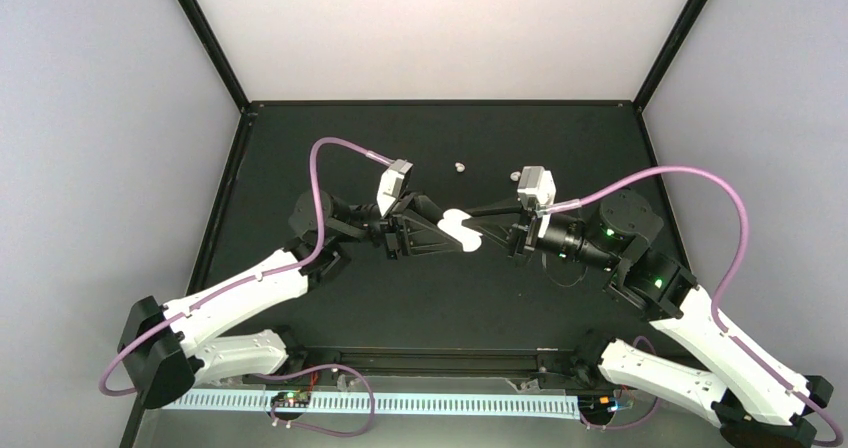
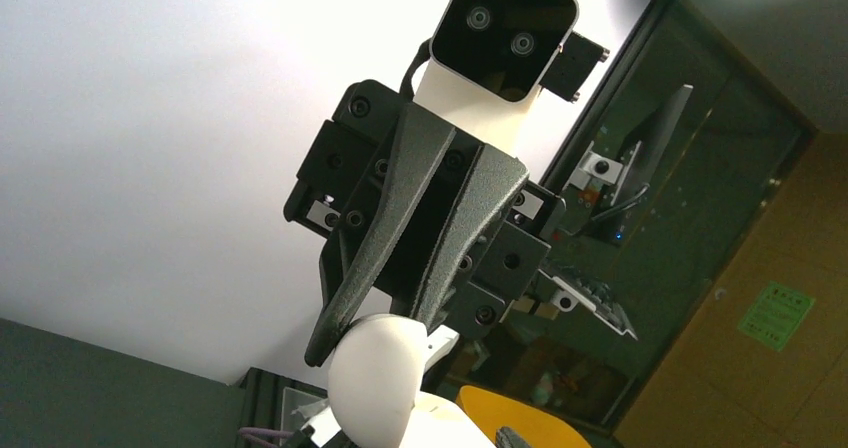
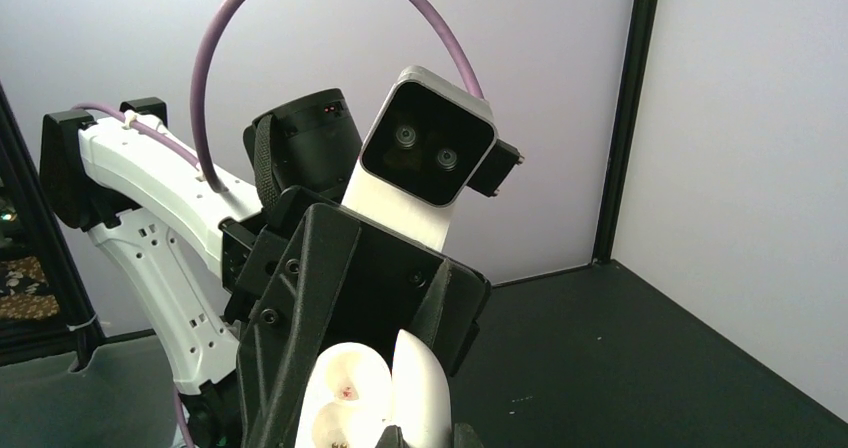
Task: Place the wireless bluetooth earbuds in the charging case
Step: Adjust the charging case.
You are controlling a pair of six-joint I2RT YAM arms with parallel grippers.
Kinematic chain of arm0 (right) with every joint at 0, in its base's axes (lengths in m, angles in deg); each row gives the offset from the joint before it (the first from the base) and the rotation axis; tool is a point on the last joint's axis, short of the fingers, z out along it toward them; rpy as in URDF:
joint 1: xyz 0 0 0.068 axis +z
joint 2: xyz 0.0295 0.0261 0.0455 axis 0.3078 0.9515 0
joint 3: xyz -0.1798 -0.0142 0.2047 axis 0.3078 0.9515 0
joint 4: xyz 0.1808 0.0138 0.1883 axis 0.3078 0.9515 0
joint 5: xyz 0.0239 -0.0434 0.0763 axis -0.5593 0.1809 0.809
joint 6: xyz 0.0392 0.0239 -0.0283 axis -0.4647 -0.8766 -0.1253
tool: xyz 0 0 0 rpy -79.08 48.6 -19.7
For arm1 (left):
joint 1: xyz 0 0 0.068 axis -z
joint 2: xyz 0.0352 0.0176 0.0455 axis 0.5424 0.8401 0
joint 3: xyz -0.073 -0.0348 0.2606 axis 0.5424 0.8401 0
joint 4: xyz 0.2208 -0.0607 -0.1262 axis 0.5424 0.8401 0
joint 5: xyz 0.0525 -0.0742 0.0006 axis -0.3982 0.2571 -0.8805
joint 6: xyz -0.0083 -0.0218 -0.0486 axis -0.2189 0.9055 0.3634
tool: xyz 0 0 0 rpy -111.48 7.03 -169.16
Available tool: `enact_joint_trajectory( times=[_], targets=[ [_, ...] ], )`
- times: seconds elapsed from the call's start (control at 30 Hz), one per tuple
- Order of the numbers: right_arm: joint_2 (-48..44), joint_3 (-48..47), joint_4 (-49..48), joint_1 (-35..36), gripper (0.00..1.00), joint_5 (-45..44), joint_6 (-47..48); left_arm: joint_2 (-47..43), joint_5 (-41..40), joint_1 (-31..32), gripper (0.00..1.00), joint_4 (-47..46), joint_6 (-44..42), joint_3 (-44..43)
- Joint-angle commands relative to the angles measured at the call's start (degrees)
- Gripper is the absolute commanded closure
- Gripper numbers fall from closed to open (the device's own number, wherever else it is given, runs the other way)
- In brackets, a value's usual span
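The white charging case (image 1: 460,230) hangs in the air over the middle of the black mat, held between both grippers. My left gripper (image 1: 446,230) is shut on the case's base. In the right wrist view this base (image 3: 340,398) stands open, with two empty wells. My right gripper (image 1: 484,230) is shut on the case's lid (image 3: 422,383), which also shows as a white dome in the left wrist view (image 2: 375,383). Two tiny pale earbuds lie on the mat behind the grippers, one (image 1: 459,167) at the centre and one (image 1: 514,176) to its right. No black earbuds show.
The black mat (image 1: 430,298) is ringed by a black frame with white walls behind and at the sides. Purple cables loop over both arms. A pale perforated strip (image 1: 400,404) runs along the near edge between the arm bases.
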Motion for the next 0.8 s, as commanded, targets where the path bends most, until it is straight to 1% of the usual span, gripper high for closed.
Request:
enact_joint_trajectory(
  times=[0.0,0.23,0.37,0.5,0.67,0.77],
  targets=[
    [-1.06,1.13,-3.23,0.22,0.99,0.34,-0.5,1.15,0.26,0.5,0.67,-4.27,1.98,-0.15],
    [-1.2,1.15,-3.24,0.21,0.99,0.34,-0.51,1.43,0.26,0.7,0.69,-5.26,2.37,-0.01],
    [-1.37,1.15,-3.23,0.22,0.99,0.33,-0.47,1.61,0.22,0.76,0.62,-5.09,2.38,-0.03],
    [-1.55,1.21,-3.35,0.23,0.99,0.15,-0.36,1.6,0.09,0.82,0.61,-4.99,2.28,0.15],
    [-1.55,1.27,-3.38,0.25,0.99,0.16,-0.25,1.73,0.1,0.92,0.67,-5.15,2.2,0.09],
    [-1.55,1.26,-3.69,0.25,0.99,0.15,-0.38,1.84,0.18,0.99,0.68,-5.23,2.19,0.07]
  ],
)
